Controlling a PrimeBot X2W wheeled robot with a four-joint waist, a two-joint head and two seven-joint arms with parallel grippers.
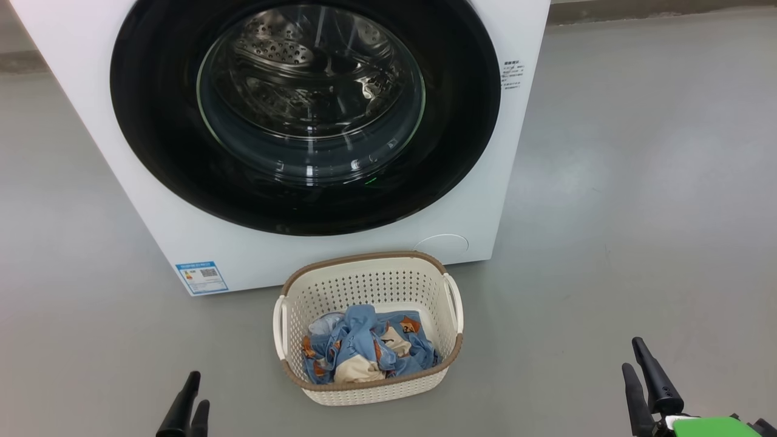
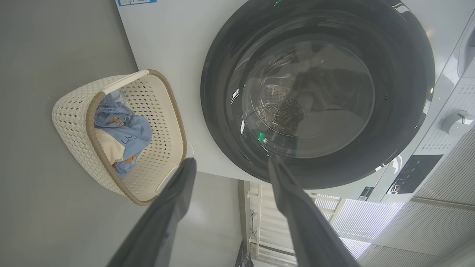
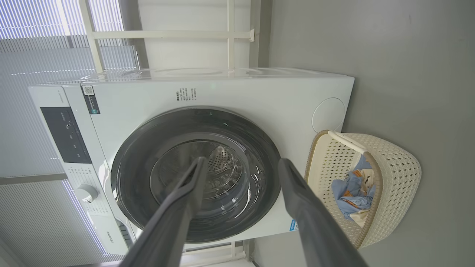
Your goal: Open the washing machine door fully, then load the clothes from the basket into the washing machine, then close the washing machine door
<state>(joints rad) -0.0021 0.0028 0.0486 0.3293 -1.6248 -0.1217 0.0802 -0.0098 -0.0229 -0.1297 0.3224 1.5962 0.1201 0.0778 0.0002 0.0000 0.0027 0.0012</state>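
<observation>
The basket (image 1: 364, 284) lies between left fingers (image 1: 182, 406) and right fingers (image 1: 652, 376) — well apart.

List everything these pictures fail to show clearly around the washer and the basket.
- Head view: the top of the washing machine door is cut off by the upper edge.
- Head view: the print on the blue label is too small to read.
- Head view: the lower clothes lie hidden under the top folds and behind the basket wall, so their number is unclear.
- Left wrist view: reflections on the glass hide most of the drum.
</observation>
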